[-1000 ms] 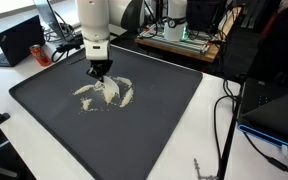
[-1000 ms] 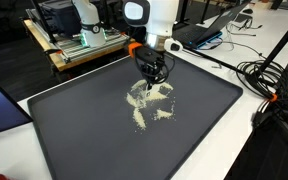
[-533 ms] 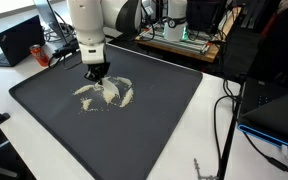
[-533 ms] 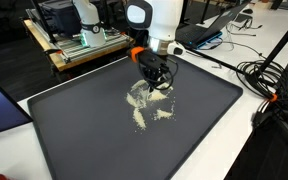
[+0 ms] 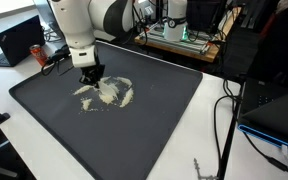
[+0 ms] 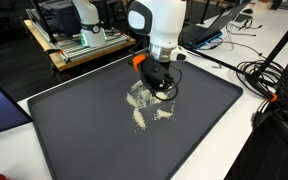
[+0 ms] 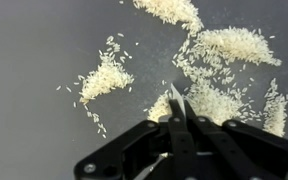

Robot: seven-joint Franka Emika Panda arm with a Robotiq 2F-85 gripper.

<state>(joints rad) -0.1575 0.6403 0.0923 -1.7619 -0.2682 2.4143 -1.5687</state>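
four loose heaps of rice [image 7: 106,78] show in the wrist view, with a thinner fifth patch at its right edge. in both exterior views they lie near the middle of one black tray [image 5: 154,130], toward its far side. one gripper [image 7: 177,95], jaws pressed together on a thin white plastic piece, rests its tips at the edge of a heap. a sideways drag could likely flick grains wider, and harder pressure could scrape the tray.
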